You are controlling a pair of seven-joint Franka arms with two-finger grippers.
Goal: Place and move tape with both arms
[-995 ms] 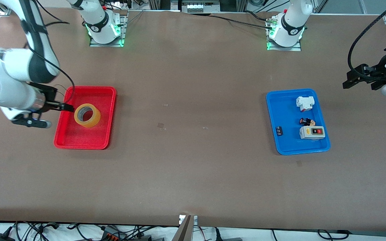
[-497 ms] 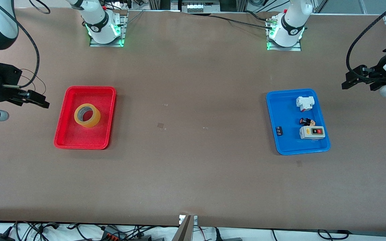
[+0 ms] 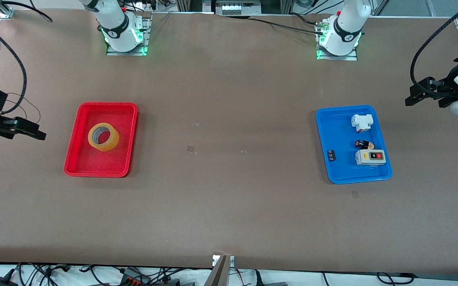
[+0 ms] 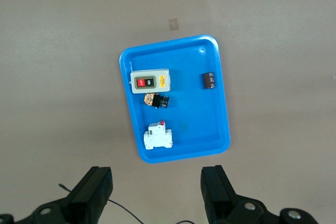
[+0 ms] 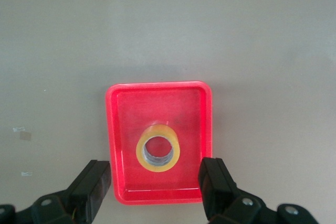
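The yellow-amber tape roll (image 3: 103, 136) lies flat in the red tray (image 3: 78, 167) toward the right arm's end of the table; it also shows in the right wrist view (image 5: 158, 153) in the red tray (image 5: 121, 108). My right gripper (image 3: 30, 133) is open and empty, raised over bare table beside the red tray, clear of the tape. Its open fingers (image 5: 92, 187) frame the tray's edge. My left gripper (image 3: 416, 97) is open and empty, held high beside the blue tray (image 3: 332, 174). Its open fingers (image 4: 215, 190) show in the left wrist view.
The blue tray (image 4: 220, 103) holds a white switch box with red and black buttons (image 3: 370, 157), a white breaker (image 3: 361, 122), a small black-red part (image 3: 363, 144) and a small black block (image 3: 332, 155). Brown table lies between the trays.
My right gripper has let go of the tape, risen and drawn away from the red tray toward the table's end. The tape stays in the tray. The left arm has barely moved.
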